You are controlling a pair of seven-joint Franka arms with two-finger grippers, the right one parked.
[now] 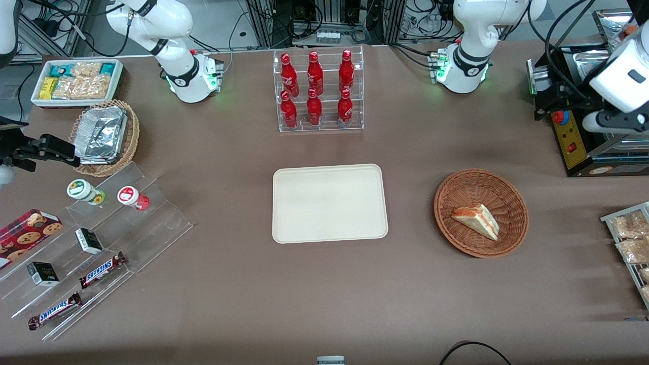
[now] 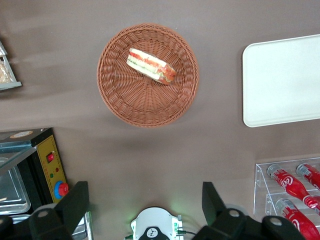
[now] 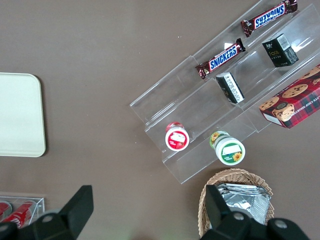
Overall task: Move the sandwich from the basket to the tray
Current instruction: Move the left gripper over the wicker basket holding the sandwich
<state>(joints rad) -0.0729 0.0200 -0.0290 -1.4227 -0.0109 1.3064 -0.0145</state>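
Note:
The sandwich [image 1: 476, 219] [image 2: 150, 66], a white-bread wedge with orange-red and green layers, lies in the reddish-brown woven basket [image 1: 481, 185] [image 2: 120, 100]. The cream tray [image 1: 329, 203] [image 2: 285, 80] lies flat beside the basket, toward the parked arm's end, with nothing on it. My gripper [image 2: 145, 200] hangs high above the table, open, with nothing between its wide-apart fingers [image 2: 75, 205]. It is well apart from the basket, farther from the front camera. In the front view its hand [image 1: 613, 121] shows over the black machine at the working arm's end.
A black machine with a yellow panel [image 1: 570, 137] [image 2: 50, 160] stands under the gripper. A clear rack of red bottles [image 1: 320, 91] [image 2: 292, 187] stands farther from the front camera than the tray. A wire rack of snack packets [image 1: 628, 238] sits at the working arm's end.

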